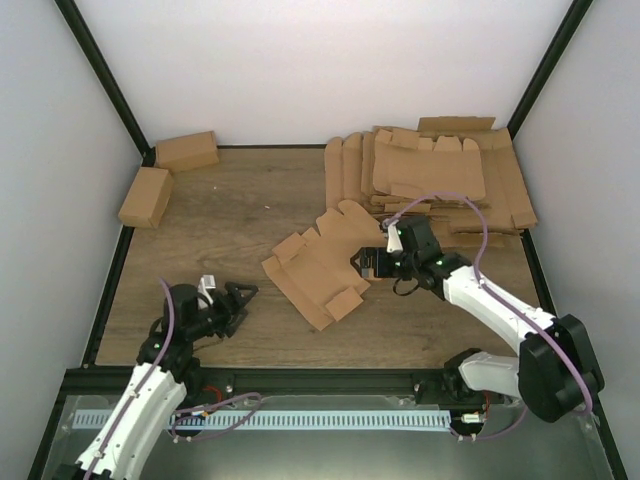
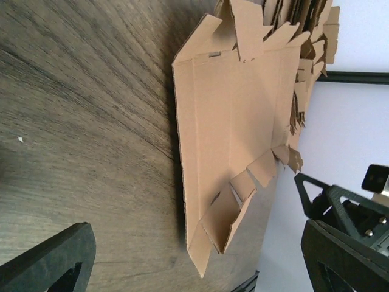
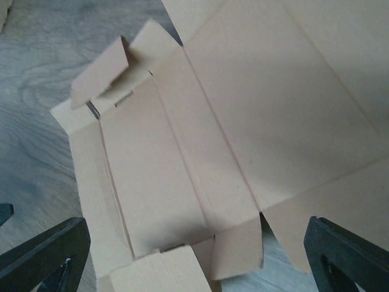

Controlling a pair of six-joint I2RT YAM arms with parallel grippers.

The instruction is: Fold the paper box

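Directly beneath my right claw [image 1: 365, 263] lies the paper box [image 1: 318, 268], a flat brown blank with a few flaps raised, spread on the wooden table [image 1: 230, 220]. That claw's fingers [image 3: 45, 258] stand wide apart, gripping nothing. My left claw [image 1: 243, 303] is also spread wide and empty, with the blank just ahead of it. Beyond my right claw sits a stack of flat blanks [image 1: 440, 170].

Left arm [image 1: 135, 410], right arm [image 1: 495, 305]: white links, black joints, purple cables [image 1: 487, 240]; pincer fingers [image 2: 48, 258] black.
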